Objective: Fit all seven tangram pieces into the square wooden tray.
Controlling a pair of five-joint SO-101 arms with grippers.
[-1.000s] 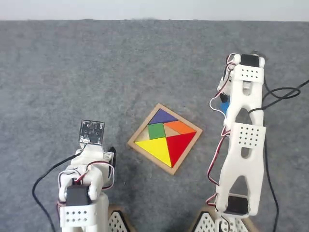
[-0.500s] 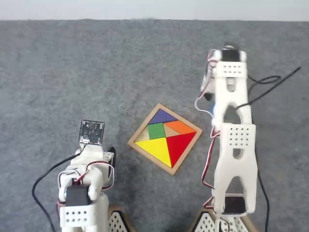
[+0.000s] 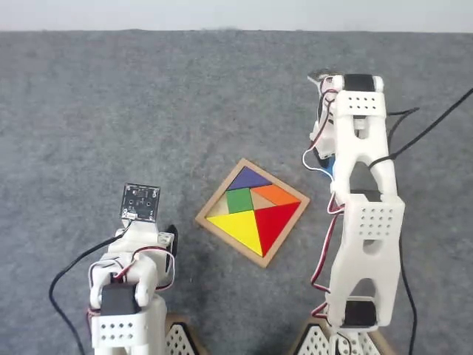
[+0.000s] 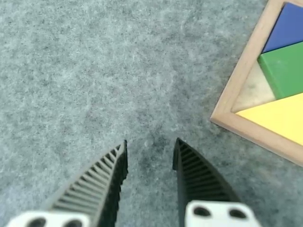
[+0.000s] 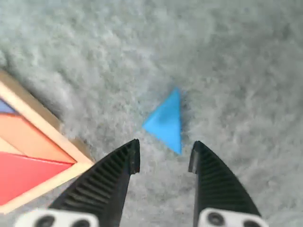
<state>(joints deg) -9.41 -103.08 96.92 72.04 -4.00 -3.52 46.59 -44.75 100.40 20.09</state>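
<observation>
Grey felt point(image 3: 111, 111), tray point(image 3: 201, 219) partly filled, triangle point(image 5: 165, 125) outside

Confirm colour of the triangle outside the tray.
The triangle is light blue; best in right wrist view.

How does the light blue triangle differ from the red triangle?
The light blue triangle lies loose on the grey carpet, outside the wooden tray; the red triangle sits fitted inside it. The light blue triangle looks smaller than the red triangle. The light blue triangle has grey carpet all around; the red triangle touches the orange piece. Both are triangles lying flat.
</observation>
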